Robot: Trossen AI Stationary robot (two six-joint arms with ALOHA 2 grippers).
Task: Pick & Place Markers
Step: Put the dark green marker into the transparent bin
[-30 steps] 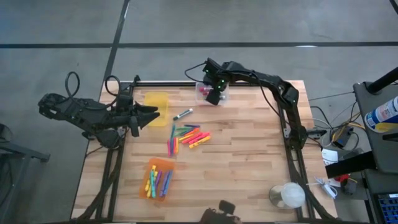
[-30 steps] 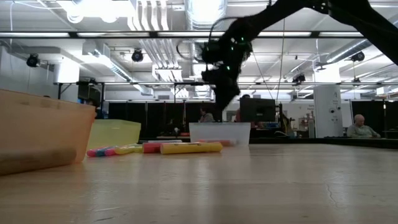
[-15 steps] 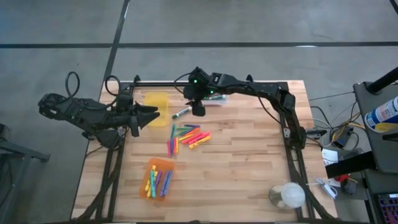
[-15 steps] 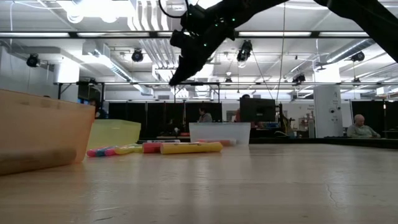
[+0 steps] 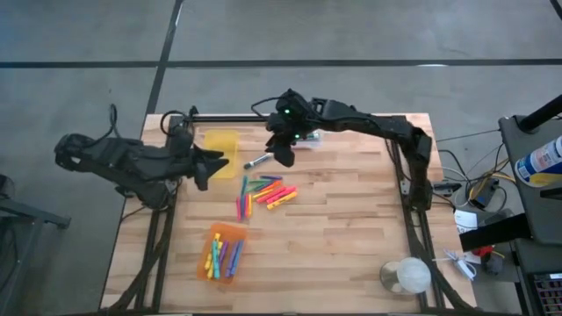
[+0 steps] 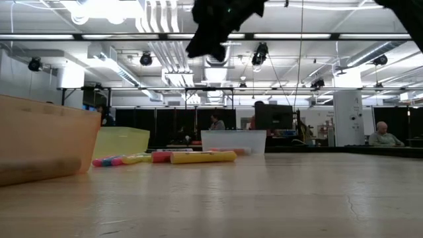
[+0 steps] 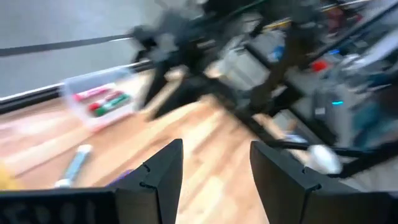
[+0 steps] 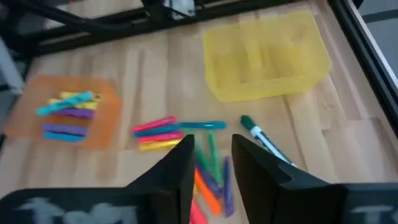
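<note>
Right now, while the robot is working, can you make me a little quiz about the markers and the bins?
1. True or false: the yellow bin is full of markers.
2. Which bin has blue, purple and yellow markers in it? A) the orange bin B) the yellow bin C) neither
3. Fill in the word: close to the right gripper, apart from the loose pile, one white marker lies alone. Its cap is ____.

Key: 1 false, it looks empty. 2 A. 3 green.
</note>
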